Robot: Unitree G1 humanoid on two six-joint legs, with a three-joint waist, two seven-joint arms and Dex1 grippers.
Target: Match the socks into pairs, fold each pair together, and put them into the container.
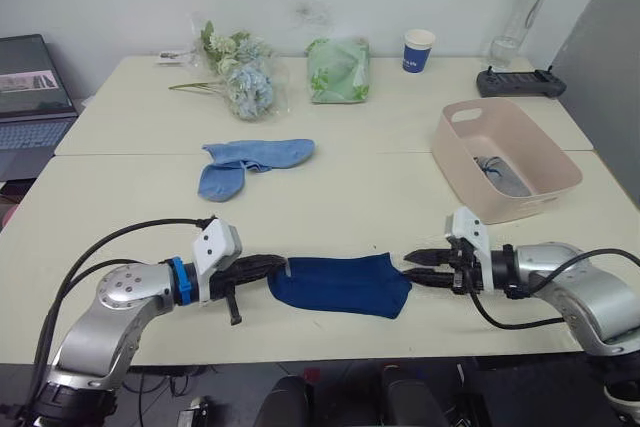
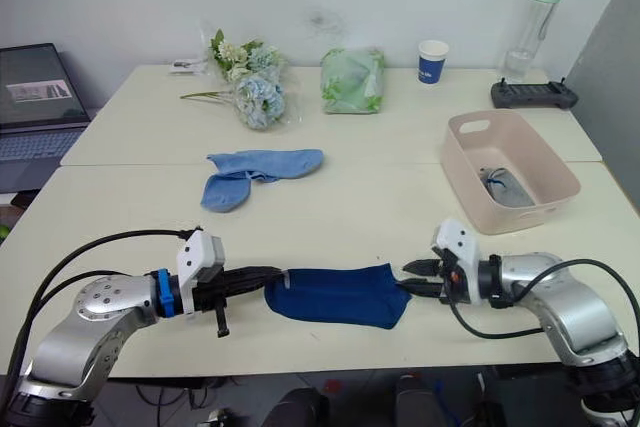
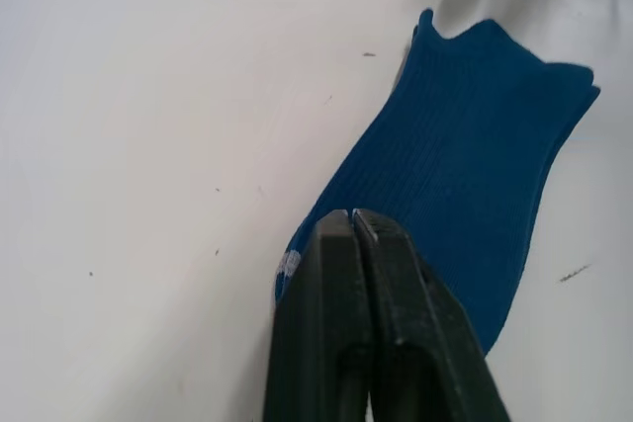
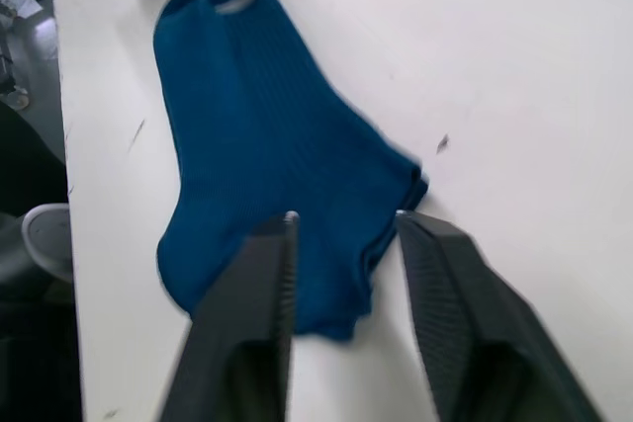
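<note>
The dark navy socks [image 1: 340, 285] lie flat in the lower centre of the left eye view, near the table's [image 1: 330, 197] front edge, their long axis running left to right between the two arms. The left gripper [image 3: 352, 229] has its fingers pressed together at the left end of the fabric; the left wrist view shows the tips over that end, though whether they pinch it cannot be told. The right gripper [image 4: 341, 229] stands spread at the right end, one finger to each side of the sock's edge. The light blue socks [image 1: 250, 162] lie mid-frame, pointing left-right. The pink tub [image 1: 505, 159], right of centre, holds grey socks [image 1: 500, 175].
</note>
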